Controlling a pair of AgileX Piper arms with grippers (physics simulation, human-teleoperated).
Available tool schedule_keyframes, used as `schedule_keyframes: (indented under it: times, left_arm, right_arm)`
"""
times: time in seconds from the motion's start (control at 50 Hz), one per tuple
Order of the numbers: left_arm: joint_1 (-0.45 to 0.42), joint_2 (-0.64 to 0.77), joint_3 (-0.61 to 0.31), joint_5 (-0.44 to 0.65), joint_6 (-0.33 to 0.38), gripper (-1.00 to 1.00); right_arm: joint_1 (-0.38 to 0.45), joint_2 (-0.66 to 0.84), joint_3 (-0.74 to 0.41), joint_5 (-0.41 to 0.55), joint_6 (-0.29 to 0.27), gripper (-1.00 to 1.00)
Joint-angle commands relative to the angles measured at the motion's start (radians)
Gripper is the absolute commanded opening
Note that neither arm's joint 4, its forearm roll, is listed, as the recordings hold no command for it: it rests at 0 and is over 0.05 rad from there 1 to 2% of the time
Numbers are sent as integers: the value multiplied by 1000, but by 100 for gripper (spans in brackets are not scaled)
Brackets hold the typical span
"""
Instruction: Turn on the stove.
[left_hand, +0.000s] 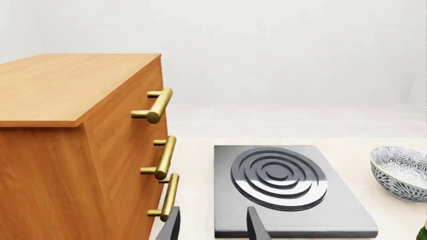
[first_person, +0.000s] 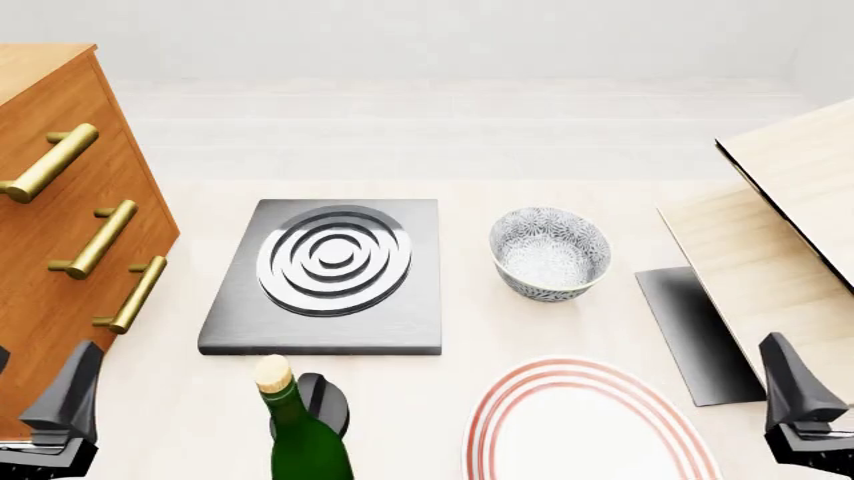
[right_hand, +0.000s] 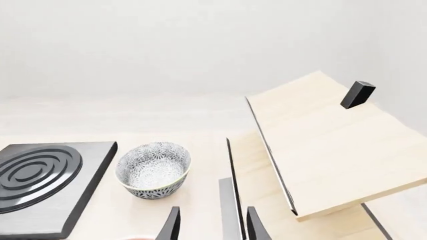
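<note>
— Where's the stove (first_person: 327, 285) from where your fingers are?

— It lies flat on the table (first_person: 561, 150), ahead of both my grippers and nearer my left one. My left gripper (left_hand: 212, 226) sits low at the near left edge, fingers spread with nothing between them, well short of the slab. My right gripper (right_hand: 212, 225) is at the near right edge, also spread and empty, far off to the side of it.

— And the knob?

— The round black knob (first_person: 320, 402) sits apart from the slab, just in front of its near edge, half hidden behind a green bottle (first_person: 302, 430) with a cork.

— How does the stove look?

— A dark-grey brushed-metal square with concentric silvery rings on top.

— What's around it?

— A wooden drawer cabinet (first_person: 60, 240) with brass handles stands to its left. A patterned bowl (first_person: 549, 252) is just to its right, a red-ringed white plate (first_person: 587, 425) near the front, and a light wooden board (first_person: 801, 190) over a dark flat panel (first_person: 694, 335) farther right.
</note>
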Motion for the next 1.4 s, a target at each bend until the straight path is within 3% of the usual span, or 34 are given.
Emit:
schedule_keyframes:
  times: [0.02, 0.06, 0.28, 0.36, 0.44, 0.58, 0.96, 1.0, 1.06, 1.12, 1.18, 1.26, 1.34, 1.4]
  left_arm:
    - [-13, 1, -9, 2, 7, 100]
    - [-25, -1, -19, -5, 33, 100]
    - [-65, -1, -13, -2, 6, 100]
    - [-50, 3, -52, 37, -47, 100]
    - [-68, 3, -87, 61, -32, 100]
    - [-99, 17, -167, 124, -67, 100]
    - [-206, 414, -324, 2, -58, 100]
    - [-223, 496, -346, -16, -95, 100]
    - [-212, 516, -350, -34, -159, 100]
    - [-242, 603, -357, -60, -107, 100]
    - [-259, 690, -360, -89, -145, 100]
    - [-286, 765, -356, -142, -119, 100]
    - [-292, 868, -368, -211, -149, 100]
    - [-349, 905, -374, -228, -138, 100]
  right_arm:
    - [59, -54, 50, -60, -33, 100]
    - [70, -54, 51, -65, -17, 100]
    - [66, -55, 54, -71, -17, 100]
    - [64, -55, 51, -76, -20, 100]
    - [65, -55, 52, -78, -24, 100]
    - [67, -55, 55, -80, -27, 100]
    - [71, -55, 53, -75, -5, 100]
    - [71, -55, 54, -73, -5, 100]
    - [70, -55, 54, -73, -1, 100]
    - [74, -55, 54, -65, 5, 100]
    - [73, -55, 55, -62, 11, 100]
    - [75, -54, 56, -56, 15, 100]
    - [81, -53, 56, -48, 16, 100]
    - [78, -51, 56, -46, 18, 100]
